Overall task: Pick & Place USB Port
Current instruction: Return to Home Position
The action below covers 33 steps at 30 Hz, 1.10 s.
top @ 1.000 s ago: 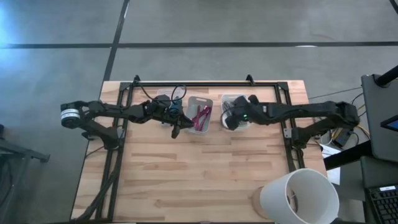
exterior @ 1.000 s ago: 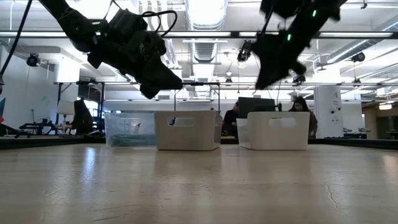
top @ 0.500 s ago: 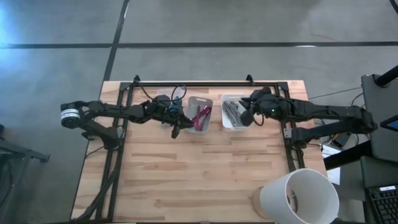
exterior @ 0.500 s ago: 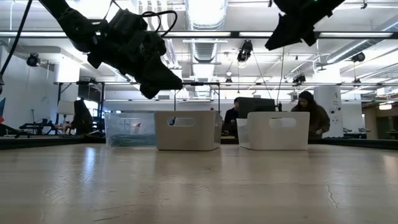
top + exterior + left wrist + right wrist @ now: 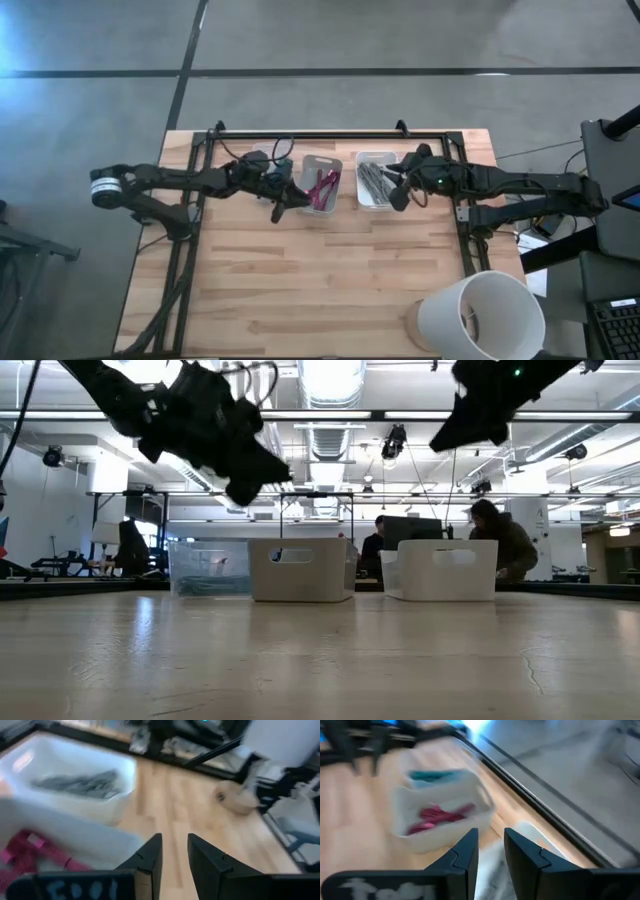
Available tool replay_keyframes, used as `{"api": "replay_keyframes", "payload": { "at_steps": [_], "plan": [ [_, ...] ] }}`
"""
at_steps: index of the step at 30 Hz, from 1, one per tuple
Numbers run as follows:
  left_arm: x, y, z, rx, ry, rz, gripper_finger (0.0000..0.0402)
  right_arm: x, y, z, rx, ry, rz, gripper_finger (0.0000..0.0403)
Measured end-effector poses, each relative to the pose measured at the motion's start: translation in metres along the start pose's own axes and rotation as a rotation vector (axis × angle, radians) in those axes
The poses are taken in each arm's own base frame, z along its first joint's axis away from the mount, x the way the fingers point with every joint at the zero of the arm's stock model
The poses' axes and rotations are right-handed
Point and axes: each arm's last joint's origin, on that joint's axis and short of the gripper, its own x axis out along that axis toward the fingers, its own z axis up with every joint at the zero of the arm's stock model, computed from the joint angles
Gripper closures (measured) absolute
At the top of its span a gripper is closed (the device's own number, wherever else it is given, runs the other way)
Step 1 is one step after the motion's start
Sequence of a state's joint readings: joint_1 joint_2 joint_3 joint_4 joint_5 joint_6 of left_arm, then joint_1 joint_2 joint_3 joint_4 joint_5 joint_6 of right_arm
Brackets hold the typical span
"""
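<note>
Grey cables [image 5: 371, 183] lie in the white bin [image 5: 377, 156], upper centre of the wooden worktop [image 5: 330, 280]. Right pincer hangs over it, left pincer further left, each slightly spread and empty. A person [image 5: 500, 538] stands in the hall behind.

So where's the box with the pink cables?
In the high view it's the middle box of three near the back edge of the table, between the left gripper and the box of grey cables.

You'll find the white bin [image 5: 361, 196] upright at the far side of the counter [image 5: 320, 280], rightmost of three in a row. A loose tangle of grey charger cables [image 5: 374, 181] lies inside it.
</note>
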State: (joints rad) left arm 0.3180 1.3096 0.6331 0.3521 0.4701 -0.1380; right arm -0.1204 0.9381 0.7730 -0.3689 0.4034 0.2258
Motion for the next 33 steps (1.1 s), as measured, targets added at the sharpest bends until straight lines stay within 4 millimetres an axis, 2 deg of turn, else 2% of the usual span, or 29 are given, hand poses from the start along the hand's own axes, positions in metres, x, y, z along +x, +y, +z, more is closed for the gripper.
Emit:
{"api": "replay_keyframes", "payload": {
  "at_steps": [5, 9, 14, 19, 22, 26, 29, 33],
  "plan": [
    [-0.026, -0.019, 0.021, 0.063, -0.087, -0.019, 0.0312, -0.017, 0.002, 0.015, -0.109, -0.157, 0.220, 0.0314],
    [-0.055, -0.042, 0.030, 0.077, -0.128, 0.097, 0.0312, -0.034, -0.004, 0.019, -0.119, -0.235, 0.250, 0.0323],
    [-0.086, -0.079, 0.026, 0.105, -0.146, 0.347, 0.0312, -0.041, -0.010, 0.006, -0.114, -0.250, 0.250, 0.0333],
    [-0.110, -0.112, 0.019, 0.142, -0.200, 0.453, 0.0312, -0.039, -0.015, -0.017, -0.066, -0.247, 0.237, 0.0333],
    [-0.122, -0.123, 0.011, 0.174, -0.194, 0.542, 0.0312, -0.040, -0.017, -0.025, -0.040, -0.304, 0.242, 0.0327],
    [-0.139, -0.128, 0.005, 0.178, -0.219, 0.680, 0.0312, -0.051, -0.022, -0.029, -0.049, -0.385, 0.283, 0.0321],
    [-0.153, -0.127, 0.002, 0.177, -0.215, 0.619, 0.0312, -0.065, -0.027, -0.030, -0.059, -0.451, 0.310, 0.0317],
    [-0.163, -0.127, -0.006, 0.228, -0.158, 0.391, 0.0312, -0.076, -0.034, -0.037, -0.059, -0.506, 0.313, 0.0312]
  ]
}}
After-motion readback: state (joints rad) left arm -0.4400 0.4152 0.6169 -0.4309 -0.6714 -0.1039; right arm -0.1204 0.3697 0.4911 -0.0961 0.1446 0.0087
